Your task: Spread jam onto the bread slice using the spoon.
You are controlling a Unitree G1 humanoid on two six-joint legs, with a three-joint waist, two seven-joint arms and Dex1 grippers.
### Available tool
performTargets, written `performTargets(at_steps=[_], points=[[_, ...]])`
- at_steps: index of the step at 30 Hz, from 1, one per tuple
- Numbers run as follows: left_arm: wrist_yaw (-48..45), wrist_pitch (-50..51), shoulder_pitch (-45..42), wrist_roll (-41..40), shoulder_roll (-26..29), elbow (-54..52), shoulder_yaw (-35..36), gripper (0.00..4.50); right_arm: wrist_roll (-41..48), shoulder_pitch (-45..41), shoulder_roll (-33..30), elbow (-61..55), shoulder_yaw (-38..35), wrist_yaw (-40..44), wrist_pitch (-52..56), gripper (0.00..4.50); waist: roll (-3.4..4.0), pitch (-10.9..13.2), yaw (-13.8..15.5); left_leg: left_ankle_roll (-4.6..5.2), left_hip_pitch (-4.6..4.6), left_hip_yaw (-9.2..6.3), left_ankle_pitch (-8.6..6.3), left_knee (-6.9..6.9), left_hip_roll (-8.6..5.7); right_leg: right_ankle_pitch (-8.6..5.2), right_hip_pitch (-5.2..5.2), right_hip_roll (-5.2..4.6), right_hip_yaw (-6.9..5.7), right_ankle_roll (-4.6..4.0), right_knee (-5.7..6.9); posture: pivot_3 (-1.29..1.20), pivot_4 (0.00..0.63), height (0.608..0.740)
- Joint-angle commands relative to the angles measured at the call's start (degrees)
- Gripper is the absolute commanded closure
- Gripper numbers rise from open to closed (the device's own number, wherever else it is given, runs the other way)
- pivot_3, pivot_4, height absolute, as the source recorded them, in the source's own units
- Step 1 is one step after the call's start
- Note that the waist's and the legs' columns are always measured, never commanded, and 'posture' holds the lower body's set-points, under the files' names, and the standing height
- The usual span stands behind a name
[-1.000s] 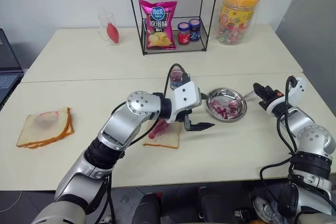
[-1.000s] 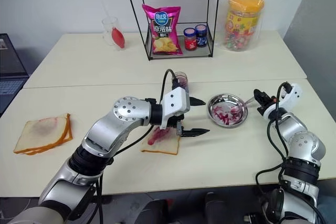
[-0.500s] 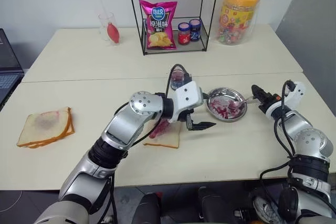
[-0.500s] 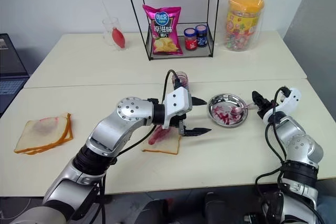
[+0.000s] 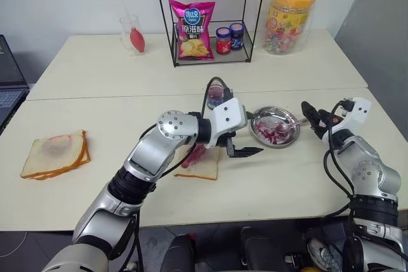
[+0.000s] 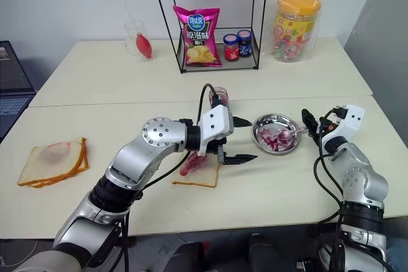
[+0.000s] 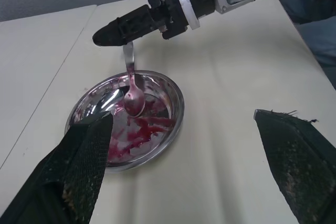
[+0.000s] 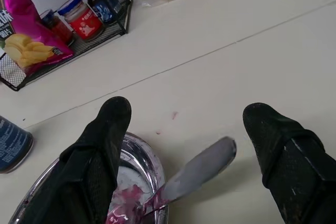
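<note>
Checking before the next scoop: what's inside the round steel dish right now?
The round steel dish holds red-purple jam smears and the bowl of the slim silver spoon, whose handle leans out over the rim. The left fingers cover part of the dish's near side.

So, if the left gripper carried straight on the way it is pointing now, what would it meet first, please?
Most likely the steel dish: the left gripper, open, looks straight at it, with bare table between them. The spoon lying in the dish, and the right gripper beyond it, come after. Depth is hard to judge.
</note>
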Motion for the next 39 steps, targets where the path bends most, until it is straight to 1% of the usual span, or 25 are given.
performTargets(at_steps=[1, 7, 9, 11, 17, 20, 21, 24, 27, 29, 31, 33, 37, 39], points=[[0.85, -0.78, -1.19, 0.36, -0.58, -0.50, 1.87, 0.00, -0.10, 0.56, -0.06, -6.06, 0.16, 0.99, -1.70, 0.68, 0.00, 0.00, -0.01, 0.00, 0.00, 0.00, 0.00, 0.00, 0.00, 0.00, 0.00, 0.00, 0.00, 0.00, 0.00, 0.00, 0.150, 0.740], [1.52, -1.80, -1.22, 0.77, -0.54, 0.10, 2.53, 0.00, -5.42, 0.27, -0.60, -6.61, 0.32, -0.44, -7.91, 0.68, 0.00, 0.00, 0.03, 0.00, 0.00, 0.00, 0.00, 0.02, -0.01, 0.01, 0.00, 0.00, 0.01, 0.01, 0.01, 0.00, 0.150, 0.740], [2.31, -2.41, -0.97, 1.02, -0.08, 0.14, 3.64, 0.00, -6.15, 0.21, -0.94, -7.42, 0.02, -0.03, -9.30, 0.68, 0.00, 0.00, 0.02, 0.00, 0.01, 0.00, 0.00, 0.02, 0.00, 0.00, 0.00, 0.00, 0.00, 0.01, 0.01, 0.00, 0.150, 0.740], [3.09, -2.73, -0.02, 1.21, 1.67, -0.22, 6.05, 0.00, -5.56, 0.71, -2.04, -10.59, 0.47, 2.14, -8.92, 0.68, 0.00, 0.00, 0.00, 0.00, 0.01, 0.00, 0.00, 0.02, 0.00, 0.01, 0.00, 0.00, 0.00, 0.01, 0.01, 0.00, 0.150, 0.740], [1.80, -1.52, 5.79, 0.11, 9.39, -2.29, 12.01, 0.00, -3.72, 3.33, -5.60, -18.51, 1.45, 7.01, -6.63, 0.68, 0.01, 0.00, -0.16, 0.00, 0.06, 0.01, 0.00, -0.02, 0.04, 0.00, -0.02, 0.02, 0.02, 0.00, 0.03, 0.00, 0.150, 0.740], [0.85, 0.25, 10.43, -0.99, 14.74, -3.65, 16.94, 0.00, -1.97, 5.33, -8.83, -23.02, 2.37, 10.38, -3.37, 0.68, 0.00, 0.00, 0.01, 0.00, 0.00, 0.00, 0.00, 0.03, 0.03, 0.00, -0.01, 0.02, 0.01, 0.01, 0.01, 0.00, 0.150, 0.740], [0.44, 1.03, 12.04, -1.69, 16.32, -4.74, 18.39, 0.00, -0.85, 6.27, -10.02, -24.49, 2.74, 11.92, -2.01, 0.50, 0.00, 0.00, 0.01, 0.00, 0.01, 0.01, 0.00, 0.03, 0.02, 0.01, -0.01, 0.00, 0.05, 0.01, 0.01, 0.00, 0.150, 0.740], [0.30, 0.86, 19.61, -1.78, 22.47, -7.23, 26.14, 0.00, 1.56, 10.89, -16.62, -30.88, 5.45, 19.24, 2.46, 0.10, -0.01, 0.00, 0.02, 0.00, 0.01, 0.01, 0.00, 0.02, 0.03, 0.01, -0.03, 0.00, 0.06, 0.01, 0.01, 0.00, 0.150, 0.740], [-1.59, 2.14, 25.83, -4.83, 26.20, -9.93, 32.55, 0.00, 3.33, 15.11, -22.17, -33.74, 5.51, 25.36, 3.89, 0.10, -0.08, 0.03, 0.01, 0.01, 0.04, 0.02, -0.01, -0.05, 0.09, -0.05, -0.05, 0.00, 0.03, -0.07, -0.02, 0.00, 0.150, 0.740], [-3.94, 2.14, 32.25, -5.90, 28.68, -11.59, 36.77, 0.00, 4.18, 17.65, -24.92, -34.85, 4.22, 28.81, 4.02, 0.10, -0.11, 0.03, 0.07, 0.01, 0.02, -0.03, -0.01, -0.02, 0.07, -0.04, -0.04, 0.00, -0.04, -0.07, -0.01, 0.00, 0.150, 0.740], [-4.77, 1.63, 37.01, -6.18, 29.64, -13.22, 39.63, 0.00, 3.61, 19.42, -25.97, -34.43, 3.06, 30.62, 2.80, 0.10, -0.13, 0.03, 0.11, 0.00, 0.03, 0.01, -0.01, 0.01, 0.04, -0.04, -0.01, -0.04, 0.00, -0.06, -0.03, 0.00, 0.150, 0.740], [-4.29, 1.80, 39.22, -7.35, 29.33, -14.41, 41.59, 0.00, 1.62, 21.80, -27.69, -33.62, 3.07, 33.32, 0.45, 0.10, -0.22, 0.05, 0.29, 0.00, 0.05, 0.04, -0.01, 0.03, 0.02, -0.11, 0.05, -0.08, 0.03, -0.18, -0.08, 0.00, 0.150, 0.740], [-4.20, 1.14, 41.34, -9.03, 28.60, -15.47, 43.16, 0.00, -2.11, 26.30, -30.30, -32.62, 4.57, 38.44, -3.68, 0.10, -0.39, 0.11, 0.94, -0.01, 0.04, 0.01, -0.01, 0.10, 0.00, -0.18, 0.07, -0.08, 0.03, -0.31, -0.07, 0.00, 0.150, 0.740], [-3.65, 0.69, 41.93, -9.58, 27.95, -15.86, 43.44, 0.00, -2.39, 26.59, -29.88, -32.09, 5.03, 39.11, -4.55, 0.10, -0.40, 0.10, 0.96, -0.01, 0.05, 0.04, -0.01, 0.13, 0.00, -0.18, 0.07, -0.08, 0.06, -0.31, -0.08, 0.00, 0.150, 0.740]])
